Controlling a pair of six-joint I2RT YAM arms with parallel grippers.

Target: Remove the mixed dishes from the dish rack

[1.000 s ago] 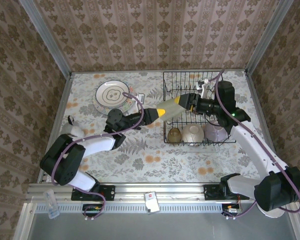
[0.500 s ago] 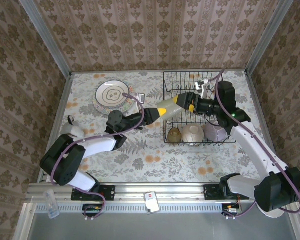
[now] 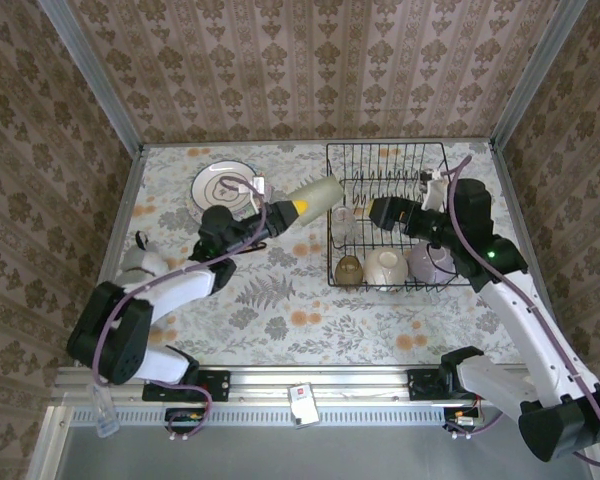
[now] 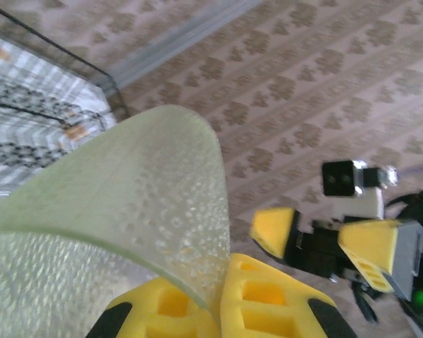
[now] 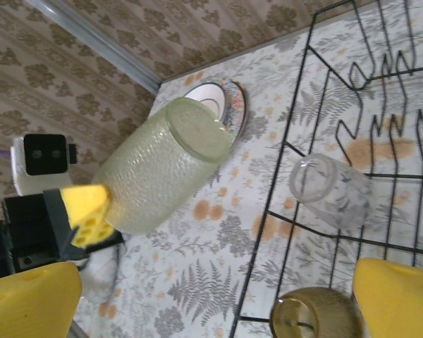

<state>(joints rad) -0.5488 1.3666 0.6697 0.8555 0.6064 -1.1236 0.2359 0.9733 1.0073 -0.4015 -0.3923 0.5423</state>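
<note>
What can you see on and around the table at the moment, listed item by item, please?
table: one, floral pattern, under everything
dish rack: one, black wire, far right of the table
plates: two, stacked, white with a coloured rim, flat on the table at the far left
green glass: one, pale green, held up between plates and rack
clear glass: one, see-through, left side of the rack
cup: one, brown, near left corner of the rack
cream bowl: one, cream, near edge of the rack
lavender bowl: one, lavender, near right of the rack
left gripper: one, yellow fingers, shut on the green glass
right gripper: one, yellow fingers, open over the rack
</note>
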